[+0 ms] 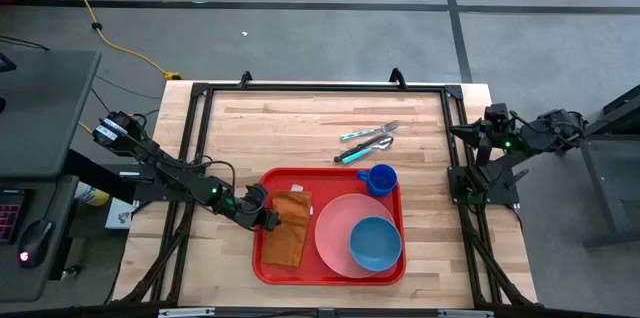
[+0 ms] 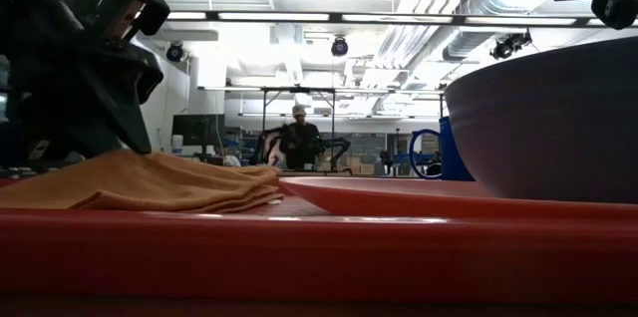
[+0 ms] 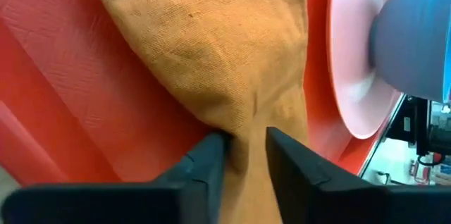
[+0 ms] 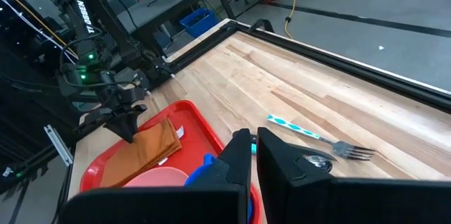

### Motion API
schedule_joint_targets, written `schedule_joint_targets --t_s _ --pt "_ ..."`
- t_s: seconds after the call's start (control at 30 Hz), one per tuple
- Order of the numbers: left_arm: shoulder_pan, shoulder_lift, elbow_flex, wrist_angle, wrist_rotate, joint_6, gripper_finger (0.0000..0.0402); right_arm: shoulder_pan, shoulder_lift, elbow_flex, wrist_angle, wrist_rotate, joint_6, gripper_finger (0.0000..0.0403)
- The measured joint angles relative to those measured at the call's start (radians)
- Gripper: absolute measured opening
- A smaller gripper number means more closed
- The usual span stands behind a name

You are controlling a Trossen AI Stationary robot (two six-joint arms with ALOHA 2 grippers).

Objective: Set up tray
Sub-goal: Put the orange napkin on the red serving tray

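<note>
The red tray (image 1: 262, 258) lies at the table's near middle. On its left part rests a folded brown napkin (image 1: 290, 233), flat on the tray floor. To the right a pink plate (image 1: 335, 228) carries a blue bowl (image 1: 375, 243), and a blue cup (image 1: 380, 179) stands in the tray's far right corner. My left gripper (image 1: 268, 218) is at the napkin's left edge, its fingers parted around a ridge of cloth (image 3: 246, 139). My right gripper (image 4: 255, 139) is shut on nothing and held high at the table's right edge. My left gripper has a bunched ridge of the napkin's left edge (image 3: 243, 122) between its parted fingers (image 3: 211, 150). It comes in slanting down from the table's left. The cloth reaches both inner sides, but I cannot tell whether they pinch it. The rest of the napkin lies on the tray.
A fork (image 1: 368, 131) and a spoon (image 1: 365, 147) with teal handles lie on the bare wood beyond the tray. A black frame (image 1: 200, 93) runs round the table's edges. In the low view a person (image 2: 299, 138) stands far off in the room.
</note>
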Motion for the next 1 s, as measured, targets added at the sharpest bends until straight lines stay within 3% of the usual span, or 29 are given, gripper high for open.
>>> schedule_joint_targets --t_s 0.3,0.5,0.7,1.0 --pt "0.0 0.0 0.01 -0.015 -0.043 -0.027 0.0261 0.0 0.0 0.0 0.0 -0.011 0.0 0.0002" --pt "0.0 -0.003 0.01 0.006 -0.08 -0.076 0.0312 0.0 0.0 0.0 0.0 -0.024 0.0 0.0002" --pt "0.001 -0.059 0.01 0.014 -0.187 -0.083 0.0317 0.0 0.0 0.0 0.0 -0.024 0.0 0.0002" --pt "0.006 -0.152 0.01 -0.19 -0.2 -0.068 0.0286 0.0 0.0 0.0 0.0 -0.024 0.0 0.0002"
